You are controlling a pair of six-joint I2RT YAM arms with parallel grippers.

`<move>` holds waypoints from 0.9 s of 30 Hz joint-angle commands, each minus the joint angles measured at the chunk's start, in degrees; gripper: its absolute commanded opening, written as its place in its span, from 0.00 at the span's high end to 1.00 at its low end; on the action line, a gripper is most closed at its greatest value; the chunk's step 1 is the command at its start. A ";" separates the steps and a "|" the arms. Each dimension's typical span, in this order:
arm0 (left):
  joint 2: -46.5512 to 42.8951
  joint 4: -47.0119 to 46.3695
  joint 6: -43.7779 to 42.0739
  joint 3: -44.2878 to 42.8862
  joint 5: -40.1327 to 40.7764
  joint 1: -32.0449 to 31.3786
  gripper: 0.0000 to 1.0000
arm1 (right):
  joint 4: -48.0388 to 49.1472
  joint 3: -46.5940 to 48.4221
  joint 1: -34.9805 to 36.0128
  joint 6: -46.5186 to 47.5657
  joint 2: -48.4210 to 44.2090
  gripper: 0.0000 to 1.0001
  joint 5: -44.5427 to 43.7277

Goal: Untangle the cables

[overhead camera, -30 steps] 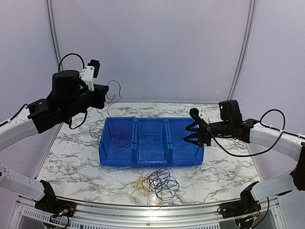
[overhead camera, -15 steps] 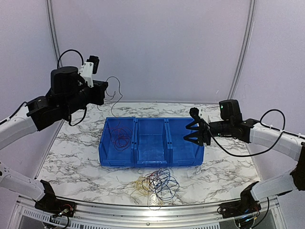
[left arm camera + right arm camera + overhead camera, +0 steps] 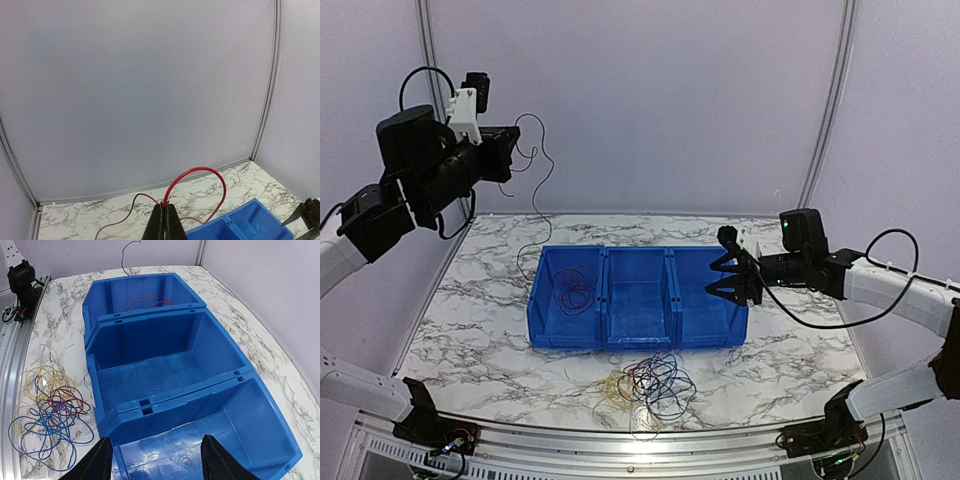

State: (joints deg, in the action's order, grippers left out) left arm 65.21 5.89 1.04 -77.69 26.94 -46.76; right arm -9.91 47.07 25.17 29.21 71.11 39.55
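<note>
My left claw sits high over the far left of the tabletop, pressed together on a red cable; the strand arches out of the pinch and drops toward the blue bin; I cannot tell whether it joins the red coil lying in the left compartment. The middle and right compartments hold nothing I can see. In front of the bin, on the tabletop, lies the tangle of cables, with blue, red and yellow loops laid over one another. My right claw hangs spread wide over the right compartment, gripping nothing.

I judge these wires to be almost weightless and limp; they should slip through a loose pinch and snag on each other if tugged fast; I would take one strand at a free outer loop, away from the crossings, and draw it up slowly.

The left wrist camera shows the held strand's red colour and that it sits right at the fingertips; from overhead it is only a dark hairline, but only that view shows its whole trail. The right wrist camera separates the colours in the tangle and shows the bare compartment floors; overhead they blur.
</note>
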 commanded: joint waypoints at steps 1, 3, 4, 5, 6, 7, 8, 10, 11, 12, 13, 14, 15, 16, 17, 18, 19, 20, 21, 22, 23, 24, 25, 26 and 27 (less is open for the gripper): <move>1.16 -0.05 -3.10 -3.29 -0.50 0.27 1.00 | 0.68 0.09 -0.49 0.81 -1.13 0.40 -0.73; 1.32 0.12 -5.18 -4.72 1.25 0.27 1.00 | 0.71 0.08 -0.52 0.92 -1.23 0.40 -1.00; 1.32 0.34 -6.41 -5.35 2.52 0.27 1.00 | 0.69 0.08 -0.48 0.97 -1.30 0.40 -1.09; 1.28 0.68 -7.73 -5.70 4.21 0.31 1.00 | 0.64 0.12 -0.47 0.97 -1.39 0.40 -1.18; 1.13 1.17 -8.74 -5.75 5.84 0.29 1.00 | 0.60 0.11 -0.47 1.08 -1.48 0.40 -1.27; 0.82 1.53 -9.48 -4.98 7.47 0.27 1.00 | 0.55 0.08 -0.47 1.16 -1.62 0.40 -1.39; 0.23 1.84 -9.85 -3.91 8.81 0.27 1.00 | 0.57 0.00 -0.47 1.27 -1.79 0.39 -1.51; -1.30 2.29 -9.41 -0.66 10.81 0.27 1.00 | 0.67 -0.23 -0.47 1.45 -2.10 0.40 -1.82; -2.19 2.72 -8.83 1.26 11.64 0.29 1.00 | 0.73 -0.24 -0.47 1.60 -2.20 0.39 -1.92; -3.06 3.24 -8.37 3.02 12.58 0.30 1.00 | 0.74 -0.29 -0.47 1.58 -2.20 0.40 -1.94; -3.99 3.71 -7.88 4.63 13.56 0.27 1.00 | 0.75 -0.34 -0.47 1.59 -2.18 0.40 -1.95; -4.82 4.26 -7.51 6.18 14.57 0.27 1.00 | 0.76 -0.34 -0.47 1.66 -2.00 0.39 -1.89; -5.70 4.91 -7.05 7.38 15.73 0.27 1.00 | 0.70 -0.27 -0.51 1.69 -1.88 0.40 -1.81; -6.48 5.64 -6.59 8.56 16.76 0.31 1.00 | 0.64 -0.21 -0.48 1.64 -1.60 0.40 -1.64; -7.29 6.30 -6.19 9.60 17.83 0.27 1.00 | 0.40 -0.16 -0.49 1.75 -1.33 0.40 -1.48; -8.14 6.66 -5.81 10.64 18.79 0.36 1.00 | 0.22 0.06 -0.47 1.83 -1.06 0.40 -1.35; -8.84 6.90 -5.50 11.75 19.78 0.52 1.00 | 0.10 0.16 -0.48 1.84 -0.80 0.40 -1.32; -9.63 7.10 -5.18 12.76 20.23 0.70 1.00 | 0.07 0.23 -0.48 1.87 -0.60 0.40 -1.25; -10.23 7.32 -4.80 13.69 20.41 1.04 1.00 | -0.05 0.28 -0.47 1.90 -0.43 0.40 -1.23; -10.79 7.48 -4.69 14.43 20.43 1.47 1.00 | -0.13 0.35 -0.48 1.98 -0.34 0.40 -1.12; -10.96 7.73 -4.58 15.03 20.55 2.03 1.00 | -0.31 0.43 -0.47 2.02 -0.28 0.40 -1.06; -10.99 8.07 -4.50 15.11 20.77 2.82 1.00 | -0.36 0.48 -0.47 2.07 -0.20 0.40 -0.99; -10.78 8.39 -4.44 14.72 21.15 3.62 1.00 | -0.38 0.49 -0.47 2.08 -0.19 0.40 -0.89; -10.47 8.69 -4.45 13.84 21.17 4.58 1.00 | -0.37 0.48 -0.48 2.11 -0.23 0.40 -0.88; -10.12 8.96 -4.57 12.50 20.85 5.41 1.00 | -0.37 0.41 -0.47 2.09 -0.31 0.40 -0.88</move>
State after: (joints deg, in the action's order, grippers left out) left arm 55.22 13.34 -4.27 -62.74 45.56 -44.01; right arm -10.09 46.87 25.17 30.55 70.61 38.26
